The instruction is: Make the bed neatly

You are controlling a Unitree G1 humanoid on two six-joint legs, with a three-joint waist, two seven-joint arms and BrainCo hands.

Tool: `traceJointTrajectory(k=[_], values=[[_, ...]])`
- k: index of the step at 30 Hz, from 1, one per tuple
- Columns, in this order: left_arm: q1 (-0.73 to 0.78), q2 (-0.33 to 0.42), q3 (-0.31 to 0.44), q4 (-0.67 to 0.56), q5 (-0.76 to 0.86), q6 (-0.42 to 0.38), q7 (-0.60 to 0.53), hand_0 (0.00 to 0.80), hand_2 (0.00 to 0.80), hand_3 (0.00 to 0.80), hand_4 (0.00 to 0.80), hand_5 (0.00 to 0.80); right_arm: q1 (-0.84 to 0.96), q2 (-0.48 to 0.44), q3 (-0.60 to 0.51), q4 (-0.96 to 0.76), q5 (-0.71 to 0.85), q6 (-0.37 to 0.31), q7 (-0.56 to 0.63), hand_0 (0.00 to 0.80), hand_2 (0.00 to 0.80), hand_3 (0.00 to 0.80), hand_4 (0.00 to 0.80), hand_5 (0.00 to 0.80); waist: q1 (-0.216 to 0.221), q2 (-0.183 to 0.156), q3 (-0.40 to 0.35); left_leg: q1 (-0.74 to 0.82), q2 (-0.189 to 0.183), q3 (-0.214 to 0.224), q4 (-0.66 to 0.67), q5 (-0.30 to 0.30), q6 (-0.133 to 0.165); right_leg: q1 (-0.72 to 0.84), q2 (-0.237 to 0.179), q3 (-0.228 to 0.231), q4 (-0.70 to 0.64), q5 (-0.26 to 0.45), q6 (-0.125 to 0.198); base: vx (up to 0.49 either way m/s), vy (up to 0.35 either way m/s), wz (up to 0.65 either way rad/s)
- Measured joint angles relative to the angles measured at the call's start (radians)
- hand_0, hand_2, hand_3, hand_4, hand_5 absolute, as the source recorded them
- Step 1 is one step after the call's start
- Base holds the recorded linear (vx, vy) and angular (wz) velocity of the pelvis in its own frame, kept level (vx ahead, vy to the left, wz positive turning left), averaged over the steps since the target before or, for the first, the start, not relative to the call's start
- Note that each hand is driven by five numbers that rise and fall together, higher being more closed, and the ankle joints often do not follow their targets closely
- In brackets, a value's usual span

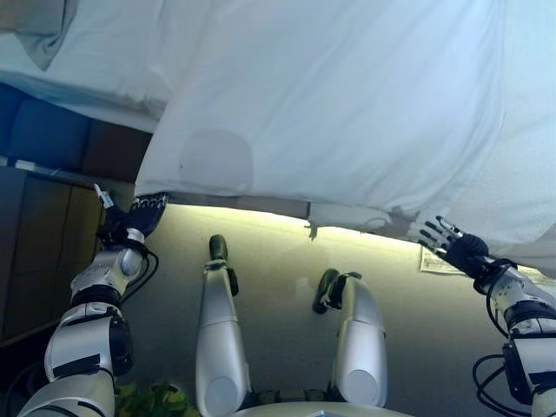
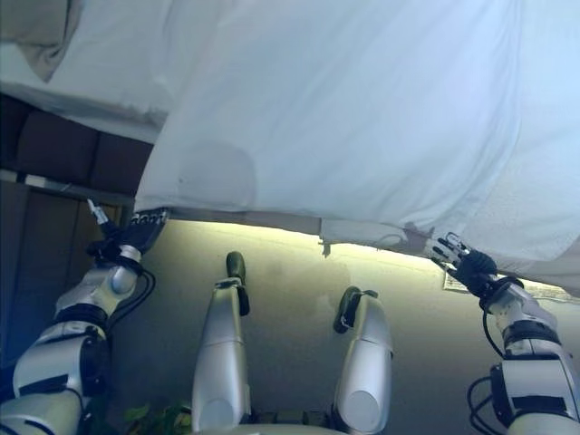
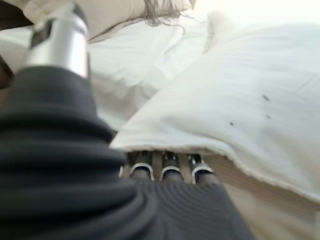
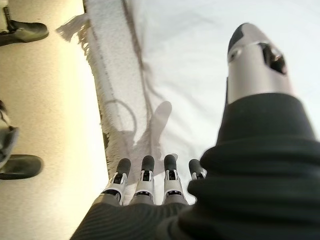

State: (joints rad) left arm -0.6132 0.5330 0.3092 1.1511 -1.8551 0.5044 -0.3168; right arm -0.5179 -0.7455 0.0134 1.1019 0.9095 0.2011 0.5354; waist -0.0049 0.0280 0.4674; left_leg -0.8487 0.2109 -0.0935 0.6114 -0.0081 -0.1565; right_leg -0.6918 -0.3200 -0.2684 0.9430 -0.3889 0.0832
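Observation:
A white cover (image 1: pixel 347 113) lies spread over the bed, its near edge hanging toward me. My left hand (image 1: pixel 130 221) is at the cover's near left corner. In the left wrist view its fingers (image 3: pixel 165 172) reach under the cover's hem (image 3: pixel 250 167) and their tips are hidden. My right hand (image 1: pixel 456 243) is open, fingers straight, just off the near right edge. In the right wrist view its fingers (image 4: pixel 145 175) point at a fringed white blanket edge (image 4: pixel 115 100) without holding it. That fringed strip (image 1: pixel 365 217) hangs below the cover.
A rumpled white under sheet (image 1: pixel 104 61) and a beige pillow corner (image 1: pixel 39 30) lie at the far left. Dark wooden furniture (image 1: pixel 43 252) stands left of the bed. A paper sheet (image 1: pixel 439 263) lies on the floor by my right hand.

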Motion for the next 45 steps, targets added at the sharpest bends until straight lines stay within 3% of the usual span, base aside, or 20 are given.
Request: traceJointTrajectory(k=[2, 6, 13, 16, 18, 21, 27, 32, 33, 34, 35, 36, 40, 45], values=[[0.002, -0.009, -0.001, -0.002, -0.008, -0.002, -0.004, 0.0, 0.0, 0.0, 0.0, 0.0, -0.015, -0.001, 0.0, -0.001, 0.009, 0.0, -0.01, 0.0, 0.0, 0.0, 0.0, 0.0, 0.007, 0.0, 0.0, -0.001, 0.001, -0.005, 0.005, 0.005, 0.003, 0.0, 0.004, 0.0, 0.005, -0.004, -0.002, 0.006, -0.073, 0.02], [0.003, -0.021, -0.025, -0.025, -0.012, -0.002, 0.001, 0.0, 0.0, 0.0, 0.0, 0.0, -0.034, 0.0, -0.001, 0.001, 0.027, -0.003, -0.021, 0.0, 0.0, 0.0, 0.0, 0.0, 0.021, 0.0, -0.001, -0.002, -0.003, -0.014, 0.024, 0.012, -0.037, 0.009, 0.001, 0.003, 0.023, -0.015, -0.002, 0.009, -0.092, 0.09], [0.043, -0.078, -0.042, -0.064, -0.011, -0.004, 0.034, 0.0, 0.0, 0.0, 0.0, 0.0, -0.026, 0.033, -0.002, -0.007, 0.046, -0.007, -0.023, 0.0, 0.0, 0.0, 0.0, 0.0, 0.024, -0.002, -0.003, 0.039, -0.009, -0.016, -0.03, 0.032, -0.034, 0.056, 0.003, 0.005, 0.008, -0.029, 0.011, 0.032, -0.115, 0.15], [0.084, -0.121, -0.041, -0.061, 0.025, -0.003, 0.02, 0.0, 0.0, 0.0, 0.0, 0.0, 0.009, 0.042, -0.002, -0.026, 0.046, -0.008, -0.03, 0.0, 0.0, 0.0, 0.0, 0.0, 0.025, -0.007, -0.014, 0.084, 0.002, 0.011, -0.097, 0.032, -0.029, 0.092, 0.0, -0.014, -0.02, -0.032, 0.001, 0.071, -0.11, 0.21], [0.126, -0.142, -0.041, -0.038, 0.06, -0.001, 0.002, 0.0, 0.0, 0.0, 0.0, 0.0, 0.017, 0.051, -0.007, -0.032, 0.046, -0.011, -0.034, 0.0, 0.0, 0.0, 0.0, 0.0, 0.027, -0.007, -0.037, 0.091, 0.007, 0.006, -0.033, 0.02, -0.023, 0.108, 0.002, -0.023, -0.018, -0.037, -0.003, 0.045, -0.107, -0.06], [0.173, -0.144, -0.021, 0.039, 0.098, -0.033, 0.004, 0.0, 0.0, 0.0, 0.0, 0.0, 0.048, 0.078, -0.015, -0.033, 0.051, -0.021, -0.039, 0.0, 0.0, 0.0, 0.0, 0.0, 0.027, -0.023, -0.071, 0.097, 0.0, 0.009, -0.021, 0.018, -0.037, 0.128, 0.002, -0.016, -0.018, -0.037, 0.006, 0.059, -0.092, 0.07], [0.322, -0.136, 0.003, 0.095, 0.153, -0.08, 0.003, 0.0, 0.0, 0.0, 0.0, 0.0, 0.08, 0.138, -0.046, -0.023, 0.054, -0.021, -0.033, 0.0, 0.0, 0.0, 0.0, 0.0, 0.056, -0.049, -0.11, 0.146, -0.001, 0.033, -0.059, 0.018, -0.016, 0.193, -0.01, 0.002, -0.045, -0.042, 0.011, 0.016, -0.088, 0.21], [0.377, -0.143, 0.008, 0.129, 0.194, -0.086, -0.007, 0.0, 0.0, 0.0, 0.0, 0.0, 0.11, 0.208, -0.06, 0.003, 0.055, -0.028, -0.027, 0.0, 0.0, 0.0, 0.0, 0.0, 0.077, -0.095, -0.141, 0.208, 0.003, 0.068, -0.145, 0.02, -0.015, 0.245, -0.014, -0.004, -0.094, -0.038, 0.026, 0.055, -0.127, 0.17], [0.386, -0.144, 0.008, 0.136, 0.207, -0.087, -0.01, 0.0, 0.0, 0.0, 0.0, 0.0, 0.122, 0.229, -0.067, 0.003, 0.055, -0.031, -0.025, 0.0, 0.0, 0.0, 0.0, 0.0, 0.077, -0.106, -0.15, 0.226, 0.007, 0.079, -0.162, 0.018, -0.017, 0.262, -0.016, -0.011, -0.117, -0.027, 0.025, 0.089, -0.139, -0.01], [0.393, -0.146, 0.007, 0.144, 0.227, -0.086, -0.015, 0.0, 0.0, 0.0, 0.0, 0.0, 0.137, 0.24, -0.073, 0.004, 0.055, -0.035, -0.024, 0.0, 0.0, 0.0, 0.0, 0.0, 0.079, -0.114, -0.156, 0.223, 0.01, 0.074, -0.088, -0.004, -0.009, 0.273, -0.027, -0.019, -0.132, -0.019, 0.027, 0.111, -0.144, -0.23], [0.409, -0.153, 0.007, 0.156, 0.241, -0.088, -0.019, 0.0, 0.0, 0.0, 0.0, 0.0, 0.158, 0.25, -0.08, 0.003, 0.055, -0.042, -0.022, 0.0, 0.0, 0.0, 0.0, 0.0, 0.085, -0.111, -0.163, 0.241, 0.019, 0.06, -0.015, -0.024, -0.012, 0.287, -0.03, -0.021, -0.143, -0.007, 0.044, 0.123, -0.133, -0.28], [0.429, -0.165, 0.008, 0.164, 0.267, -0.095, -0.019, 0.0, 0.0, 0.0, 0.0, 0.0, 0.178, 0.257, -0.083, -0.003, 0.055, -0.05, -0.02, 0.0, 0.0, 0.0, 0.0, 0.0, 0.079, -0.093, -0.177, 0.281, 0.033, 0.059, -0.047, -0.062, -0.032, 0.313, -0.016, -0.027, -0.169, 0.007, 0.061, 0.124, -0.113, -0.05], [0.446, -0.166, 0.01, 0.156, 0.349, -0.117, -0.042, 0.0, 0.0, 0.0, 0.0, 0.0, 0.29, 0.292, -0.084, 0.013, 0.05, -0.046, -0.017, 0.0, 0.0, 0.0, 0.0, 0.0, 0.068, -0.114, -0.222, 0.398, 0.022, 0.097, -0.224, 0.012, -0.018, 0.435, 0.014, 0.0, -0.362, 0.085, 0.089, 0.167, -0.089, 0.14], [0.522, -0.204, -0.017, 0.152, 0.548, -0.218, -0.05, 0.0, 0.0, 0.0, 0.0, 0.0, 0.379, 0.32, -0.092, 0.028, -0.004, -0.046, -0.016, 0.0, 0.0, 0.0, 0.0, 0.0, 0.062, -0.086, -0.361, 0.605, 0.027, 0.174, -0.483, 0.091, -0.004, 0.633, 0.066, -0.018, -0.685, 0.216, 0.096, 0.223, -0.014, -0.17]])
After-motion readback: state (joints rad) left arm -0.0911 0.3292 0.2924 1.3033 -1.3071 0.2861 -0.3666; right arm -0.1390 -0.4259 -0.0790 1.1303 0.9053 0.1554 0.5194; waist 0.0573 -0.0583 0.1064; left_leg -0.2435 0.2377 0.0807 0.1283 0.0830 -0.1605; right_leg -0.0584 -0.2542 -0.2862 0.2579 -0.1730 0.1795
